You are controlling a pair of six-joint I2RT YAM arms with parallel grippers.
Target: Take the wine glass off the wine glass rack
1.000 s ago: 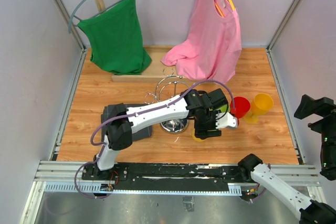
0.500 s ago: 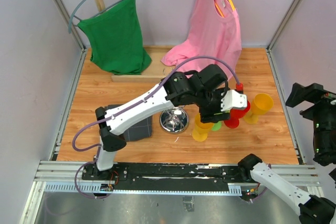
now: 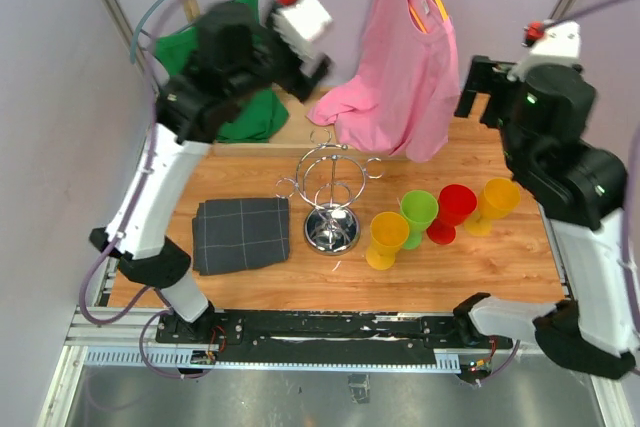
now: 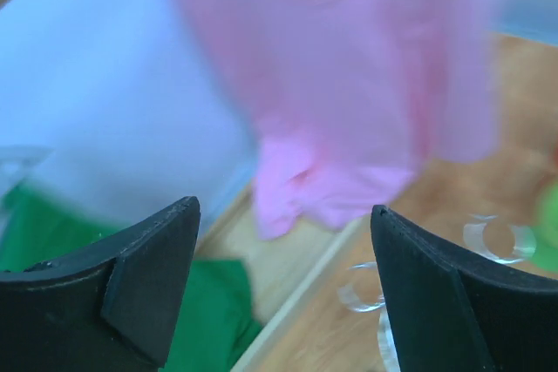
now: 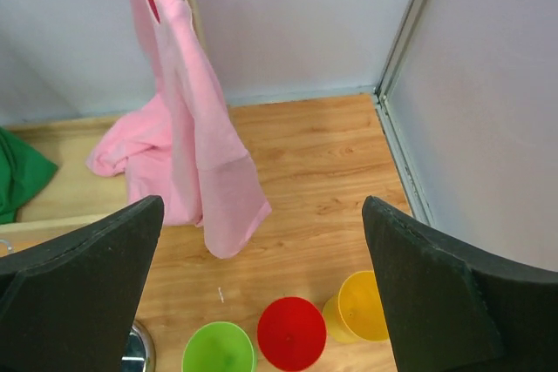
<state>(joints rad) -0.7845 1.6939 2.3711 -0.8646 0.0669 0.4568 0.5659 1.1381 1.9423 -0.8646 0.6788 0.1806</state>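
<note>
Left tool (image 4: 283,215): high at the back left, close by the green shirt; fingers spread wide with nothing held. Wrist view is blurred.
Green shirt (image 3: 215,97): on a grey hanger at the back left, partly hidden by the left arm.
Dark cloth (image 3: 243,234): folded flat on the table (image 3: 200,177), just left of the rack's base.
Wine glass rack (image 3: 332,182): upright at mid-table, with chrome loops round a central post and a round base on the wood.
Pink shirt (image 3: 405,77): on a yellow hanger behind the rack, hem draped onto the rear ledge.
Wine glasses: 4 stand upright on the table in a close row right of the rack and apart from it. The yellow glass (image 3: 387,232) is nearest, then the green glass (image 3: 418,212), red glass (image 3: 455,205) and orange glass (image 3: 497,197).
Right tool (image 5: 261,215): high at the right rear, looking down on the glasses; fingers spread wide, gripping nothing.
</note>
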